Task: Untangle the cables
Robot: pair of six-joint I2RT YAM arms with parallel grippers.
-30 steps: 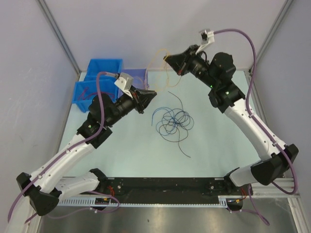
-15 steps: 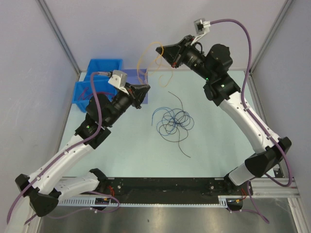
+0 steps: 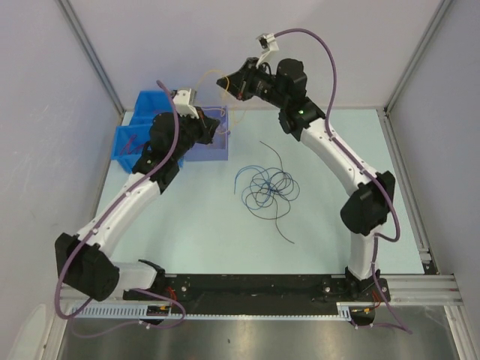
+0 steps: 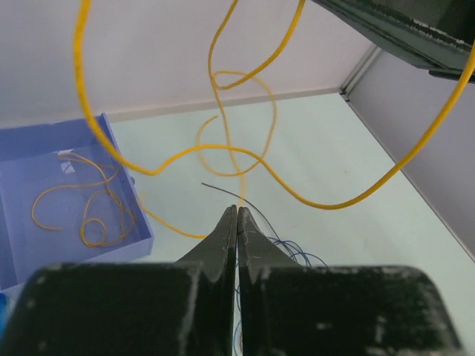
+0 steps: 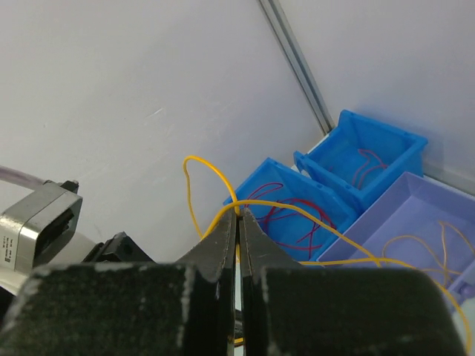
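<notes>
Cable (image 4: 330,205), yellow, hangs apparently pinched in right claw (image 5: 238,215).

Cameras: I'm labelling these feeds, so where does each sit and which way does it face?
Top external: fixed above and behind the bases, facing down on the table; both arms show.
Left wrist: on the left arm, facing past the shut left tool toward the far right corner; the right arm shows top right.
Right wrist: on the right arm, facing past the shut right tool toward the blue bins; the left arm shows lower left.
Wrist views share the yellow cable and lilac bin.
</notes>
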